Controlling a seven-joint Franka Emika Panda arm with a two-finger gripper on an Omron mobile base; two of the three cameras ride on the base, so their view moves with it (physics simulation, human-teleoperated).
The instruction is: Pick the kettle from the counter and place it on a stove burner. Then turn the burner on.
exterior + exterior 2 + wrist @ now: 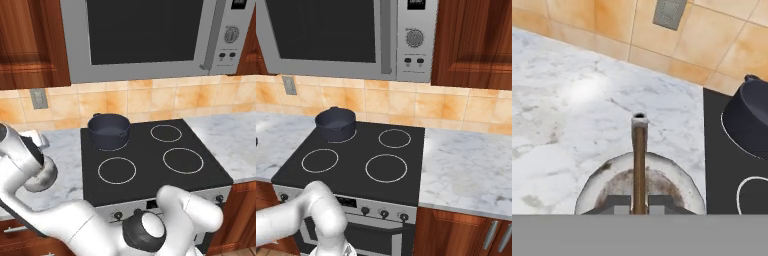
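Gripper (639,205) fingers are clamped on the thin arched handle of the kettle (640,182), which hangs above the counter (572,120) just beside the cooktop's left edge. A straight carry is called for, kept clear of the pot (751,125), toward the near-left burner ring (117,170).

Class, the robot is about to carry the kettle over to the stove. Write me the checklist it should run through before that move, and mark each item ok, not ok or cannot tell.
1. Gripper shut on the kettle handle: ok, fingers flank the handle.
2. Handle centred in the gripper: ok.
3. Kettle upright above the counter: ok.
4. Free burner nearby: ok, the front left burner is bare.
5. Path clear: not ok, the pot sits on the rear left burner, close to the route.
6. Grip firm enough to lift: cannot tell.
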